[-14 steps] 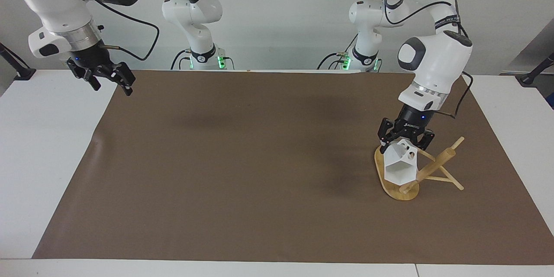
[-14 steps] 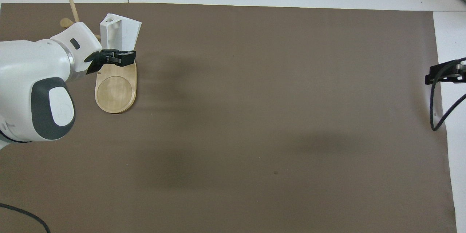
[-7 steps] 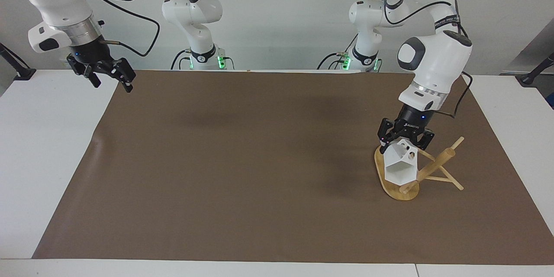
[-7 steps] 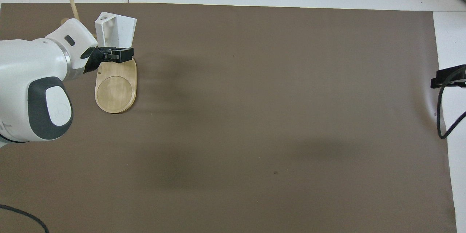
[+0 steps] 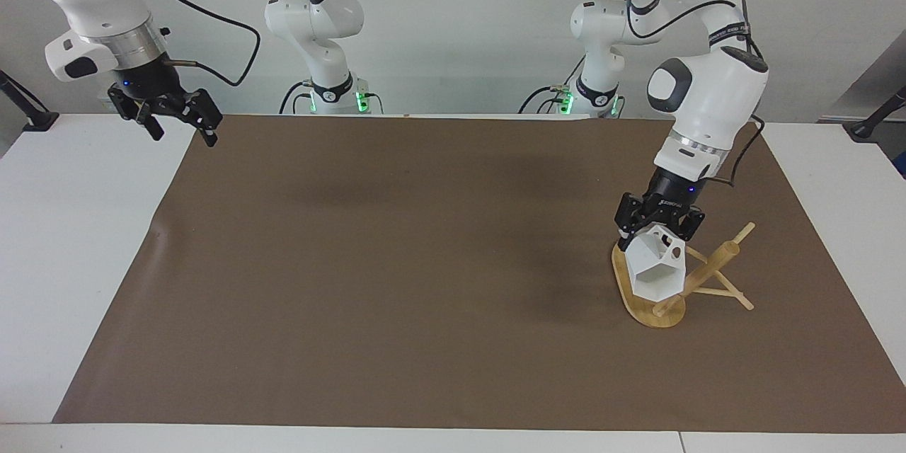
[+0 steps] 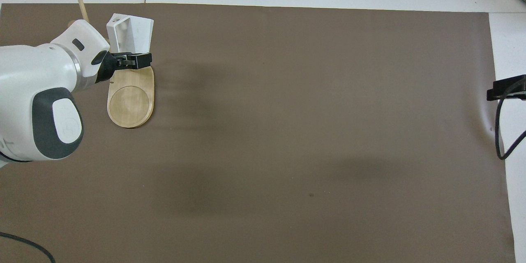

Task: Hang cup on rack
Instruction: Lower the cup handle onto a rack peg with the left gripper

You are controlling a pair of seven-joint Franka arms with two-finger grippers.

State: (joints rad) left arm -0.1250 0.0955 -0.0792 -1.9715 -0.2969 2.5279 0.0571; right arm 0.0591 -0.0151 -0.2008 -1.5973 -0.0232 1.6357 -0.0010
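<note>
Left gripper [image 5: 657, 226] is clamping the cup [image 5: 658, 270] over the tipped-over rack [image 5: 697, 282], right gripper [image 5: 177, 124] is idling wide open w/ nothing, so cup's prob missing a peg & dropping.

we see the cup [image 5: 655, 270] as smooth white plastic, matt, with crisp flat facets. the rack [image 5: 697, 282] looks like pale bamboo wood, its oval base [image 6: 130, 100] smooth with a faint sheen and a turned ring in it. a brown paper-like sheet [image 5: 425, 262], matt and slightly creased at one edge, covers the white, smooth counter [image 5: 78, 226]. the arm shells [image 5: 711, 95] are glossy white plastic with a brushed metal ring at the wrist; each pincer [image 5: 655, 223] looks matt black.
</note>
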